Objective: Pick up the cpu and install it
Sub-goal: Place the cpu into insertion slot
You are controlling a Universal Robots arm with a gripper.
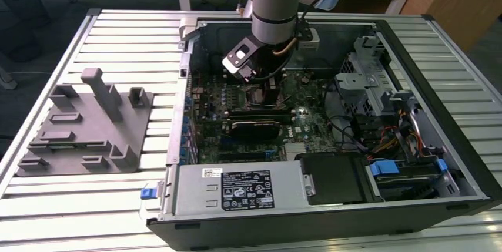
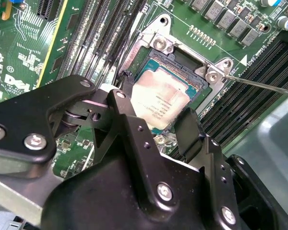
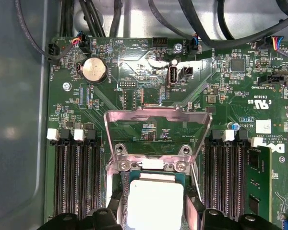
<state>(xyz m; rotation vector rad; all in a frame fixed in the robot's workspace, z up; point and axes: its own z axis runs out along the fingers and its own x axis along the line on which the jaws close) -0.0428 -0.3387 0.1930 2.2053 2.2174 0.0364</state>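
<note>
The cpu (image 3: 153, 199), a small square chip with a pale silver top, lies in the motherboard socket (image 2: 165, 45), whose metal frame surrounds it. In the second wrist view the cpu (image 2: 161, 98) sits between my two black fingers. My gripper (image 2: 156, 110) straddles it, one finger at each opposite edge and not yet touching the chip. The first wrist view shows the same pose, with my gripper (image 3: 153, 213) around the chip's sides. In the exterior view my gripper (image 1: 263, 79) reaches down into the open computer case (image 1: 439, 146).
The socket's load plate (image 3: 158, 122) is flipped up and open, and its thin lever (image 2: 259, 84) sticks out sideways. Memory slots (image 3: 77, 177) flank the socket. A black ribbed module (image 1: 255, 124) lies nearby. A grey plastic block with posts (image 1: 82, 126) stands at the exterior view's left.
</note>
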